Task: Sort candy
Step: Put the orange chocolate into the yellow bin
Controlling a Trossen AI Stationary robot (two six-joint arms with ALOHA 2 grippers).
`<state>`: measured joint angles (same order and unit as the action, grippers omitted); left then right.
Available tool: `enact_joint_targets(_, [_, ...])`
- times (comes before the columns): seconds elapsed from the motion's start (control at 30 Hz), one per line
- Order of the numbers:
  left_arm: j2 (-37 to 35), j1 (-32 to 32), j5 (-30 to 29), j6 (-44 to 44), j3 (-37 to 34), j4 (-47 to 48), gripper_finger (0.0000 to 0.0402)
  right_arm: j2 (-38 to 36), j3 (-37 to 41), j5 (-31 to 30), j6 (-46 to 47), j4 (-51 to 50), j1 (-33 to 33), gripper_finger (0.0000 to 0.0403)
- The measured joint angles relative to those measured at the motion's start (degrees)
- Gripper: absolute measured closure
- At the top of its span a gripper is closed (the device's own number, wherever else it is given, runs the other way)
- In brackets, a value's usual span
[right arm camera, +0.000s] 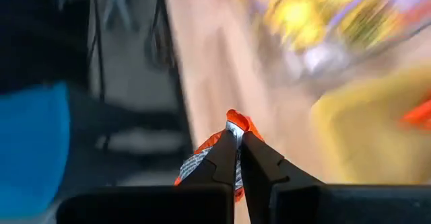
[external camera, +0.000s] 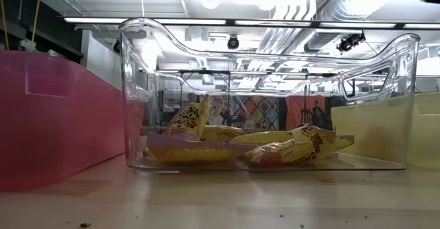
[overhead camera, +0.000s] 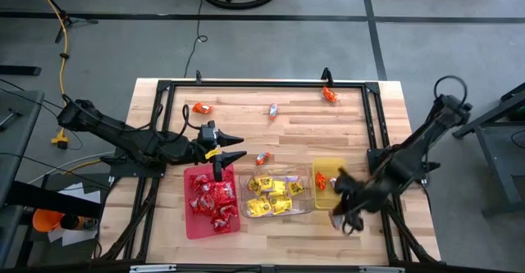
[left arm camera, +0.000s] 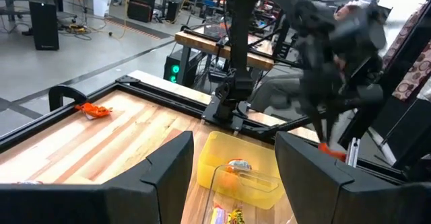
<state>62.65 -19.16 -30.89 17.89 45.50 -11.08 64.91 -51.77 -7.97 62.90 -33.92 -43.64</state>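
Closest to your low camera sits the clear tray (external camera: 268,98) with yellow candy (external camera: 275,146) piled on its floor, red tray (external camera: 55,119) on one side and yellow tray (external camera: 392,129) on the other, all three on the wooden desk (overhead camera: 287,134). From above, your right hand (overhead camera: 344,216) hangs over the desk just beside the yellow tray's near corner, fingers pressed together and pinching an orange candy packet (right arm camera: 229,133); the right wrist view shows the wrapper squeezed between the two fingertips, rest of that view is blurred. Your left hand (overhead camera: 234,146) hovers at the far edge of the red tray, fingers spread, nothing between them. Red candy (overhead camera: 213,197) fills the red tray, yellow packets fill the clear tray, an orange packet and a pale one lie in the yellow tray. Loose candy on the desk: one orange piece (overhead camera: 202,107) near the far left, one pale piece (overhead camera: 272,111) mid far edge, one orange (overhead camera: 330,95) by the far rail, one (overhead camera: 262,158) just beyond the clear tray.
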Motion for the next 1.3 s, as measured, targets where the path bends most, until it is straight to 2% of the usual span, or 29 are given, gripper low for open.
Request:
enact_joint_targets(0.13, [0.00, 0.00, -1.06, 0.02, 0.00, 0.41, 0.0204, -5.42, 0.00, -7.51, -2.56, -6.64, 2.89, 0.0400])
enact_joint_targets(0.33, [0.00, 0.00, -1.57, 0.24, -0.01, 0.39, 0.0204, -7.15, 0.00, -8.13, -2.57, -17.80, 5.62, 0.0401])
enact_joint_targets(0.6, [0.00, 0.00, -1.56, 3.06, -0.01, 0.50, 0.0204, -3.08, 0.07, -13.10, -2.45, -19.67, 7.74, 0.0401])
enact_joint_targets(0.83, [0.02, 0.00, -1.53, 3.04, -0.02, 0.52, 0.0204, 1.37, 0.09, -10.32, -1.08, -20.72, 9.58, 0.0392])
enact_joint_targets(0.97, [0.02, 0.00, -1.51, 3.04, -0.02, 0.54, 0.0204, 2.58, 0.09, -6.37, 0.94, -20.69, 10.79, 0.0345])
enact_joint_targets(1.17, [0.01, 0.00, -1.42, 3.03, -0.02, 0.56, 0.0204, 2.54, 0.09, -6.58, 1.32, -20.63, 11.20, 0.0238])
enact_joint_targets(1.3, [0.00, 0.00, -1.42, 3.02, -0.01, 0.67, 0.0204, 2.51, 0.09, -6.54, 1.72, -19.22, 11.15, 0.0181])
